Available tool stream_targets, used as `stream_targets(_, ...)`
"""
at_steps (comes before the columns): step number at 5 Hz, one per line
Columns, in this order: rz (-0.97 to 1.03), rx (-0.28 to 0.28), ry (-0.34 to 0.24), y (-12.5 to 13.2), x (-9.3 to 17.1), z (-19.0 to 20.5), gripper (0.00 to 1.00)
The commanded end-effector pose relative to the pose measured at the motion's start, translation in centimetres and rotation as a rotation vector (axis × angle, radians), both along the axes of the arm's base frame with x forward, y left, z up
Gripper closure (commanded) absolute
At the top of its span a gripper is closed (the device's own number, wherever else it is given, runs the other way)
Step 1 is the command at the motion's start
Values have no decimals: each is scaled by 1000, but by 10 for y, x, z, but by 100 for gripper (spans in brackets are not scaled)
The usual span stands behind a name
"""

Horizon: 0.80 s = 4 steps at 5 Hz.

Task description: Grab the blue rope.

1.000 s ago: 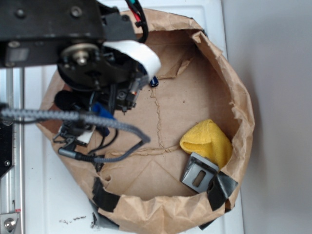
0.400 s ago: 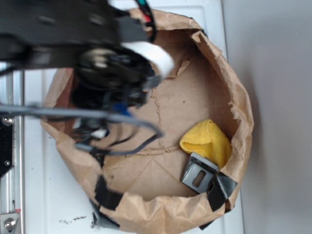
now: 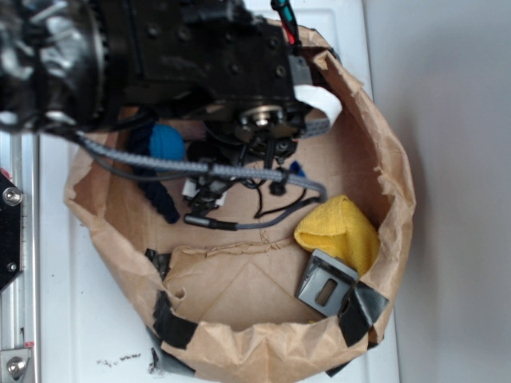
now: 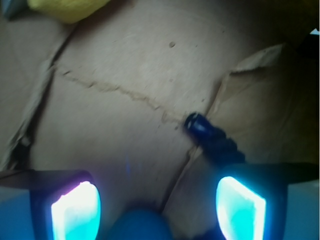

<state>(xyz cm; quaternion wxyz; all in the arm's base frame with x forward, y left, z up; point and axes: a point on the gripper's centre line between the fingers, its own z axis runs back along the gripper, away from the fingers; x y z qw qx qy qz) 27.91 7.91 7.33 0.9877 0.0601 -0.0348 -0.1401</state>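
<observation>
Paper bag [image 3: 399, 199]: brown, crumpled walls rolled down, black tape patches along the near rim; it stands on a white surface [image 3: 64, 319].
Rope [image 3: 160, 195]: dark navy, twisted; in the exterior view it lies at the left of the bag floor, curving down past the ball. From my wrist view one glossy end [image 4: 197, 125] points up-left on the cardboard floor, and the strand runs back toward my right finger.
Ball [image 3: 166, 144]: bright blue, just beside the rope at the left of the bag, partly under my arm. In the wrist view a blue round shape [image 4: 137, 225] sits low between my fingers.
Pincer [image 4: 157, 210]: spread wide, nothing between the two glowing cyan pads [image 4: 75, 212]; the rope end lies just above the right pad, whether touching I cannot tell.
Grey cable [image 3: 215, 169]: braided, drapes across the bag below my arm.
Cloth [image 3: 339, 231]: yellow, folded, at the right of the bag.
Metal bracket [image 3: 323, 287]: grey, slotted, just below the cloth.
</observation>
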Motion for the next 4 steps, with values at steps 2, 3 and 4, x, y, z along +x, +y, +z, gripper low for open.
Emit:
stream_targets(2, -77, 32, -132, 15, 0, 7, 0)
stream_targets(3, -67, 24, -149, 24, 6, 1, 0)
stream_targets(4, -59, 51, -169, 28, 7, -2, 0)
